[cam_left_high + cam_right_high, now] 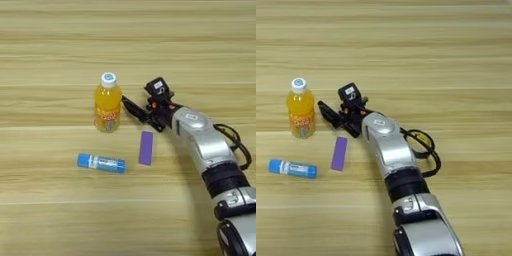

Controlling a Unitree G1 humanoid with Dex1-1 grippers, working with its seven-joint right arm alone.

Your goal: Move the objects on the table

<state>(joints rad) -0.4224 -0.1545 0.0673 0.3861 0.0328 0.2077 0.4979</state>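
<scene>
An orange-drink bottle (108,103) with a white cap stands upright left of the table's (55,45) middle. A flat purple block (146,148) lies in front of it and to the right. A blue-and-white tube (101,163) lies on its side nearer the front, left of the block. My right gripper (131,108) points left, its tip just to the right of the bottle and behind the purple block (339,153). The silver forearm (386,145) runs back to the bottom right. I see nothing held.
A black cable (423,152) loops out from the forearm over the wood to its right. Bare plank-grain table top stretches across the far half and the left side.
</scene>
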